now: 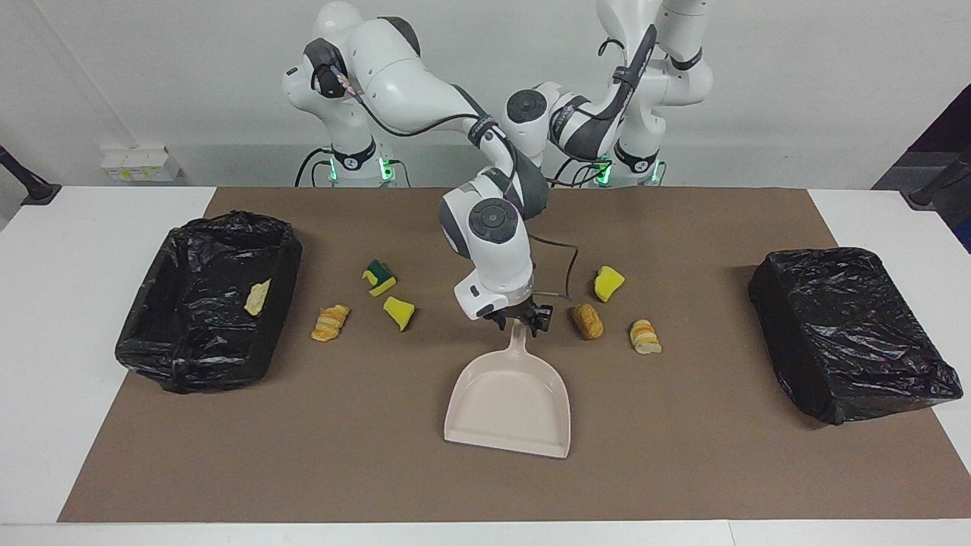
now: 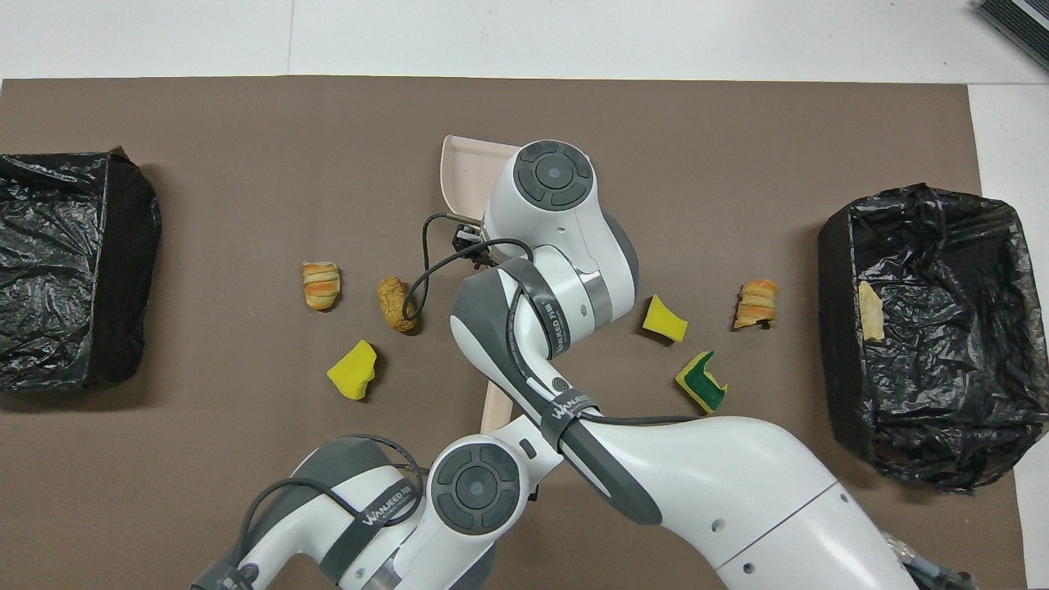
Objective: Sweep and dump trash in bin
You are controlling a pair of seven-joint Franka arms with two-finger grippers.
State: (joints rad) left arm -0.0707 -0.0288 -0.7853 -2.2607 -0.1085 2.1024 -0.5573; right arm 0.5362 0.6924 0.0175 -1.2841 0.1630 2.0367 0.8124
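A: What lies under it all?
B: A white table (image 1: 45, 318) with a brown mat (image 1: 683, 455) spread over most of it.
A: And around?
B: A plain white wall (image 1: 796, 76) at twelve o'clock; small white boxes (image 1: 140, 163) at ten o'clock.
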